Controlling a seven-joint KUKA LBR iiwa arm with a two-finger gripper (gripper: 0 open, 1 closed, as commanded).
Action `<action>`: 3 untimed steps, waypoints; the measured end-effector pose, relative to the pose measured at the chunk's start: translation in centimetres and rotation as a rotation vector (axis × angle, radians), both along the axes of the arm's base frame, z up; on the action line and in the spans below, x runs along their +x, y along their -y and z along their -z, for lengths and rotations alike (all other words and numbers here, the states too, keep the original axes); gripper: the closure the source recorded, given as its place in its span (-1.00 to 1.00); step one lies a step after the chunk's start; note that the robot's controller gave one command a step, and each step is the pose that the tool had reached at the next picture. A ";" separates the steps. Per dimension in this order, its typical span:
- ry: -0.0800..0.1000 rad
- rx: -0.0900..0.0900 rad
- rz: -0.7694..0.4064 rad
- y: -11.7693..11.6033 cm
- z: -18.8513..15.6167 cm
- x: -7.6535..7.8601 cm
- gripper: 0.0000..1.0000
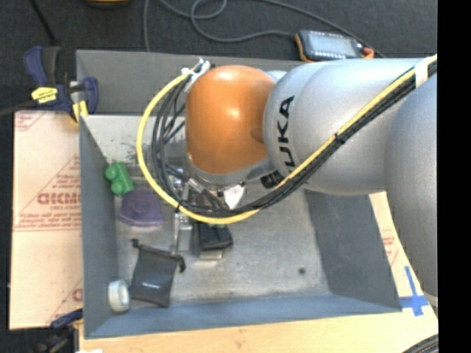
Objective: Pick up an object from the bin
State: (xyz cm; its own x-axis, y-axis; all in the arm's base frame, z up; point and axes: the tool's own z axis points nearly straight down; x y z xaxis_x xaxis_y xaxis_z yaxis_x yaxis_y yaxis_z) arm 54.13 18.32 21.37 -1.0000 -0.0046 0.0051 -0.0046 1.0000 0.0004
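Orange wrist cover (pixel 224 120) overhung hand (pixel 197 235), grip state untellable; black flat box (pixel 153 278) lay toward seven o'clock.

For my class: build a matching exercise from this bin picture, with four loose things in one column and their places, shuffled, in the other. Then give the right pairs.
1 green piece
2 purple disc
3 black flat pouch
4 small white roll

a bottom-left corner of the bin
b highest in view, by the left wall
c just below the green piece
d right beside the white roll

Pairs: 1-b, 2-c, 3-d, 4-a
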 end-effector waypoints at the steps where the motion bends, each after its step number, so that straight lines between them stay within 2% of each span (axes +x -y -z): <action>1: 0.008 0.001 0.004 0.1 -0.5 0.2 -1.00; 2: 0.014 0.005 0.085 1.4 1.4 0.7 -1.00; 3: 0.008 0.000 0.257 3.9 5.8 -1.0 -1.00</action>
